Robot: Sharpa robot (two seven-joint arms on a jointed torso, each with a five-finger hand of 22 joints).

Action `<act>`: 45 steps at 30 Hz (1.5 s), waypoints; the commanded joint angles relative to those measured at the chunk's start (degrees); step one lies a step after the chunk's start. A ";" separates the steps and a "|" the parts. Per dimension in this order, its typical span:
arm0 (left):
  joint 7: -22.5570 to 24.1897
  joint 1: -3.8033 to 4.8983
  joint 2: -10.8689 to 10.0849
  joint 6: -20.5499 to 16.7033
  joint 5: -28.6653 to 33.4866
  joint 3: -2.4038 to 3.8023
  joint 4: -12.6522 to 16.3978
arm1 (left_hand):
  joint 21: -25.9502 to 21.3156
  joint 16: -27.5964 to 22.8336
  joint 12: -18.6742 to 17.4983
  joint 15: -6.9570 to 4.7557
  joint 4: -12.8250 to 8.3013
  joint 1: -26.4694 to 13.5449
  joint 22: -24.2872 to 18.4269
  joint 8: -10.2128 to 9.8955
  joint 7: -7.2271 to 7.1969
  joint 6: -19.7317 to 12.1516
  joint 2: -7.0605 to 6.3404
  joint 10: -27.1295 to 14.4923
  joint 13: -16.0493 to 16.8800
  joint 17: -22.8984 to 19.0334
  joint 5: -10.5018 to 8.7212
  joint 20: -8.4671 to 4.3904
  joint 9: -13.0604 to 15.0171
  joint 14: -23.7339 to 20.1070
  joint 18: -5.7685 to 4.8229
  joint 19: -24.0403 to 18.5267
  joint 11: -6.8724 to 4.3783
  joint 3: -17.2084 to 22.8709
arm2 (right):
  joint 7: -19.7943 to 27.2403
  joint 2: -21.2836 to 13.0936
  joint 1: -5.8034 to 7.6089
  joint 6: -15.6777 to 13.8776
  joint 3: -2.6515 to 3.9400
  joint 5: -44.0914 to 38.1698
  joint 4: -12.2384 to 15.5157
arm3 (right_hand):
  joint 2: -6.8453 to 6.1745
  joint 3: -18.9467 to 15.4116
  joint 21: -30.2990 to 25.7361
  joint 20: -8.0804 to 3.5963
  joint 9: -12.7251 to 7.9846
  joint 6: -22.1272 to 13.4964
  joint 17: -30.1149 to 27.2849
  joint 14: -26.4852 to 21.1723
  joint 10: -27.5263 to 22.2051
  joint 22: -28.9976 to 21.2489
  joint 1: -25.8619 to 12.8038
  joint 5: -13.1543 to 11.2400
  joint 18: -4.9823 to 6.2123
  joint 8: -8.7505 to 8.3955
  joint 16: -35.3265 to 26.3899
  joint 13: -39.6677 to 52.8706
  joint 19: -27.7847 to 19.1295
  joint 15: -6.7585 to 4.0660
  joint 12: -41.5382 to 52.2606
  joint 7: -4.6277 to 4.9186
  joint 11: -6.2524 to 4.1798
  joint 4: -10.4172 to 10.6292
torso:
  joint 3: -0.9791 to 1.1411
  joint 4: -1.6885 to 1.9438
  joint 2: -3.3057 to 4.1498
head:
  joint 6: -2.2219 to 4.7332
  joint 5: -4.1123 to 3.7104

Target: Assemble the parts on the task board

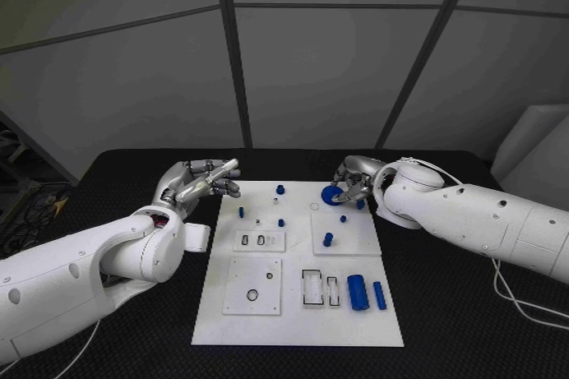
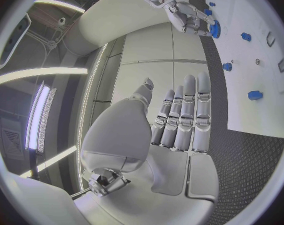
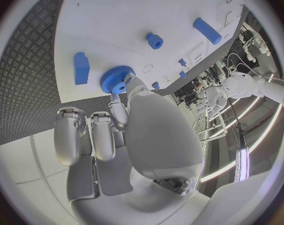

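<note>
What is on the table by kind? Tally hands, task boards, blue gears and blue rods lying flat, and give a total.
Hands: 2, the left hand and the right hand
Task board: 1
Blue gear: 1, held by the right hand
Blue rods lying flat: 2
Total: 6

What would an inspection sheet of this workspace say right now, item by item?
Surface: black textured table.
Job's things: white task board; two blue cylinders lying near its right edge; small blue pegs standing at the far end.
Clutter: nothing seen.
Hands: left hand empty, fingers straight, beside the board's far left corner; right hand holds a blue toothed gear over the board's far end.
Cables: white cable on the table at the right.
Surroundings: grey panelled wall.
</note>
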 commanded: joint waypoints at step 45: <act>-0.05 0.01 -0.08 0.87 -0.19 0.05 0.29 | 0.34 0.22 -0.18 -0.09 -0.39 0.19 0.12 -0.27 0.13 0.32 0.65 0.17 0.06 0.11 -0.13 0.02 -0.04 -0.45 0.20 -0.34 0.11 -0.11 | -0.11 4.37 -0.21 -14.47 -0.23 -11.76 9.07 | -0.34 7.59 2.34 -0.47 -0.71 4.47 8.82 4.64 3.52 10.36 -0.04 2.76 -2.06 -0.14 0.75 5.22 4.03 -0.32 3.77 -0.50 -0.61 -2.80 | -0.11 0.20 -0.01 | 0.00 0.48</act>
